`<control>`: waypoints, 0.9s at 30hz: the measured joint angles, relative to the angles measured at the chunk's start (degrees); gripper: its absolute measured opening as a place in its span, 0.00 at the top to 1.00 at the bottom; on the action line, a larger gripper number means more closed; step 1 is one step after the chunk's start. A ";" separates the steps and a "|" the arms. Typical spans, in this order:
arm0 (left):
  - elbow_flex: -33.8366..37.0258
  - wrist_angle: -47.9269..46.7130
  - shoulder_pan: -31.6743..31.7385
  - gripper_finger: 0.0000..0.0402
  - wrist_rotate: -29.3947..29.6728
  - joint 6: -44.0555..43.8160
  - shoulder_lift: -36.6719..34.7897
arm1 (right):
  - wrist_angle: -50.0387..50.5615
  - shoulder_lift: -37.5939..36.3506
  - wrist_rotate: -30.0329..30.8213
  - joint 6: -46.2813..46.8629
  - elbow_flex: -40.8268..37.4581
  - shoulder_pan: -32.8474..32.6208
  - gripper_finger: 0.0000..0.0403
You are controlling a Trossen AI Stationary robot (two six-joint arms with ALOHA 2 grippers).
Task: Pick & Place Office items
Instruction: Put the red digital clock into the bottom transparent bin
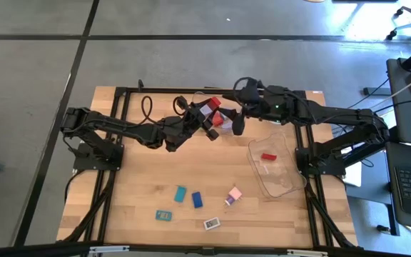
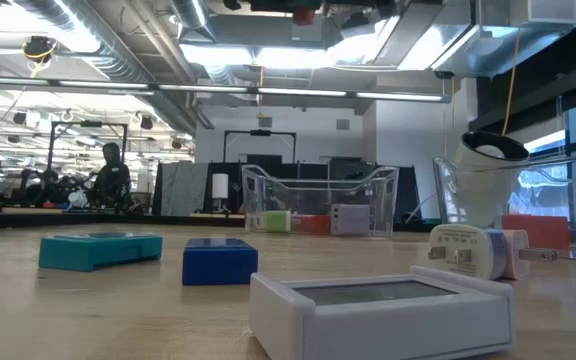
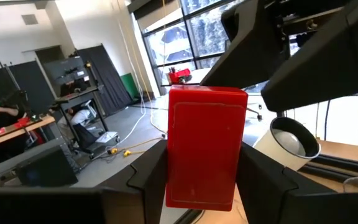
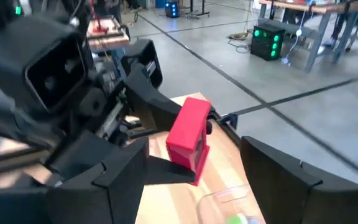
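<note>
Left gripper [image 3: 201, 186] clamped on red block [image 3: 202, 146] near table's [image 1: 134, 193] far edge, right gripper [image 4: 194, 180] spread wide, empty.

Left arm extends toward centre; its claw [image 1: 207, 118] grips a red rectangular block [image 3: 205, 146]. Right arm reaches inward opposite, its claw [image 1: 238, 123] spread wide.

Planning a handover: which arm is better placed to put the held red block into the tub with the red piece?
Right. The left gripper holds the red block, but the right gripper, jaws open, faces it and sits beside that tub.
</note>
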State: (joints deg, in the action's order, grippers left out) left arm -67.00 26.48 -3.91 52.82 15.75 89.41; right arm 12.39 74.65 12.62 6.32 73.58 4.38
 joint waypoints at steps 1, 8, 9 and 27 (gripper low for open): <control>0.00 0.02 -0.02 0.62 0.02 0.00 0.00 | -0.01 0.01 0.00 1.57 0.00 0.00 0.36; 0.00 0.27 -0.05 0.61 -1.25 3.20 0.00 | -2.59 2.84 -0.15 6.54 0.00 0.00 0.36; 0.00 0.29 -0.05 0.61 -1.83 4.21 0.00 | -3.15 3.32 -0.13 6.56 0.00 0.00 0.36; 0.00 0.20 -1.16 0.59 1.89 7.60 0.00 | -3.31 4.22 -0.54 9.85 0.00 0.00 0.82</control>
State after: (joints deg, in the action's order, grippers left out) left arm -67.00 26.68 -5.06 54.71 23.35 89.41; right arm 9.08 78.87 12.08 16.18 73.58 4.38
